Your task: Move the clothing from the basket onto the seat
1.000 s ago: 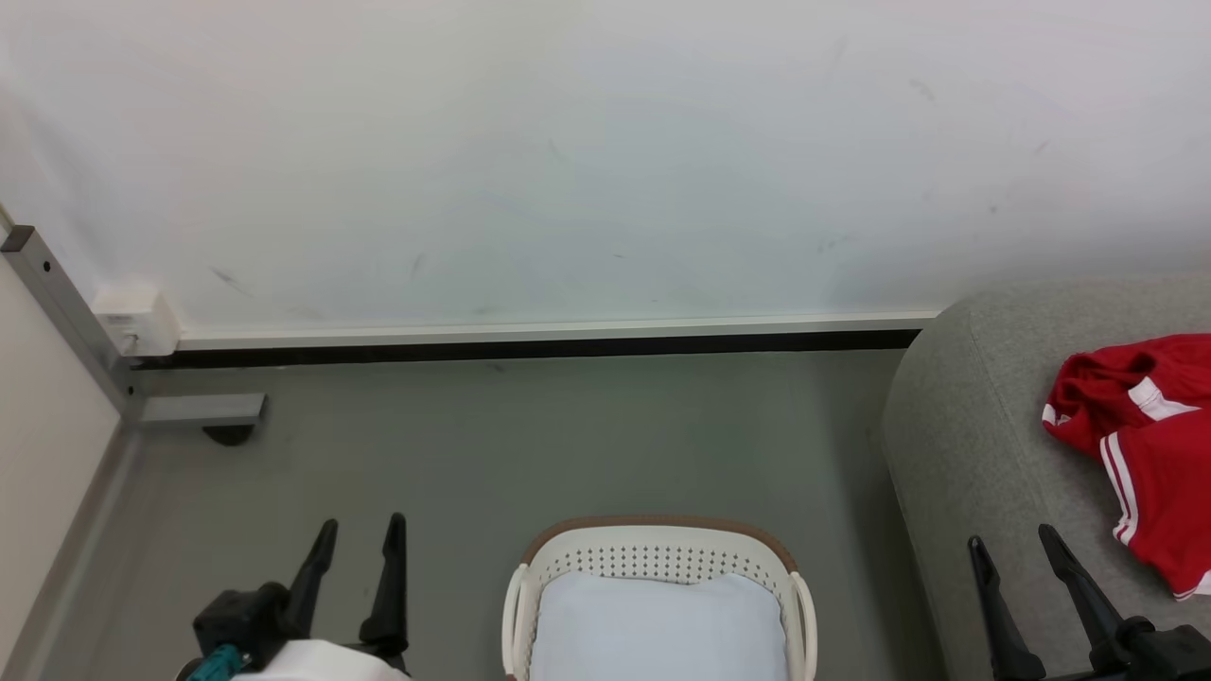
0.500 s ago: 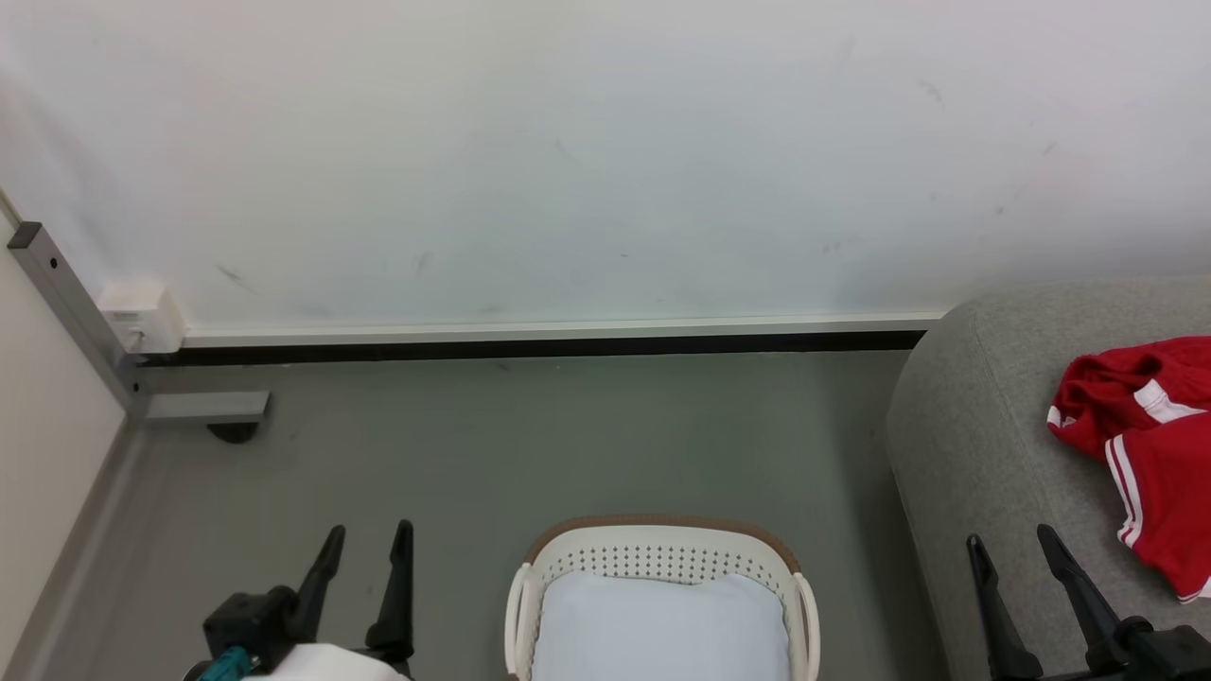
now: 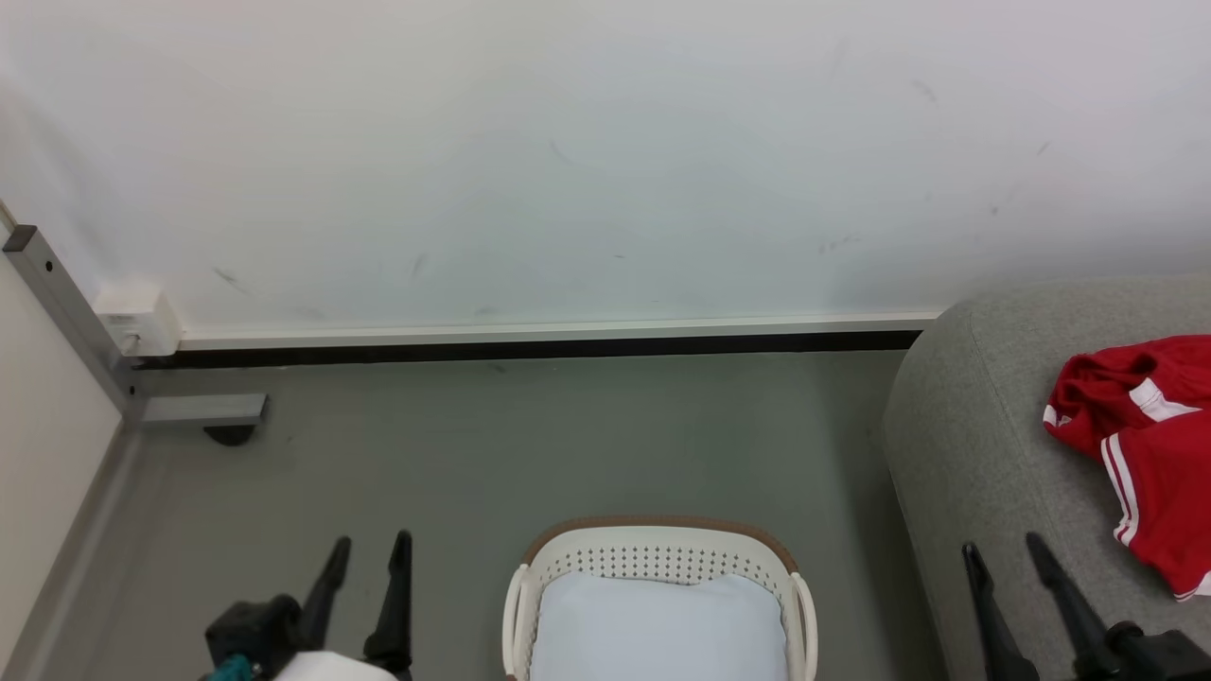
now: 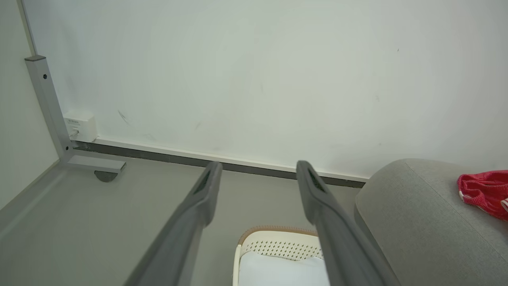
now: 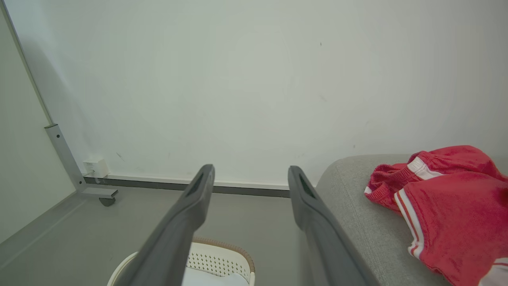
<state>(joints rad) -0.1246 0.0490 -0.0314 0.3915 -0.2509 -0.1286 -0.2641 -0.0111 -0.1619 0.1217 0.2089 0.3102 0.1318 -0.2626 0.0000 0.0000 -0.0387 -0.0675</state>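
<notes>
The left gripper [image 3: 371, 547] is held high above the floor [image 3: 492, 445], just left of the basket [image 3: 662, 523]. Its jaws are wide apart and hold nothing. The right gripper [image 3: 1001, 549] is equally wide and empty, and is poised over the near front of the seat [image 3: 974, 426]. Neither gripper touches anything, and the two flank the basket evenly, which reads as a parked pose rather than a reach.

The clothing [image 3: 1149, 454] lies crumpled on the seat, to the right of the right gripper and apart from it, white stripes showing. It looks dropped there, not arranged. The basket stands on the floor between the grippers, and the part in view holds just a flat white cloth [image 3: 658, 629]. Its near end is cut off by the frame, so more red clothing there cannot be ruled out. Otherwise the move looks finished.
</notes>
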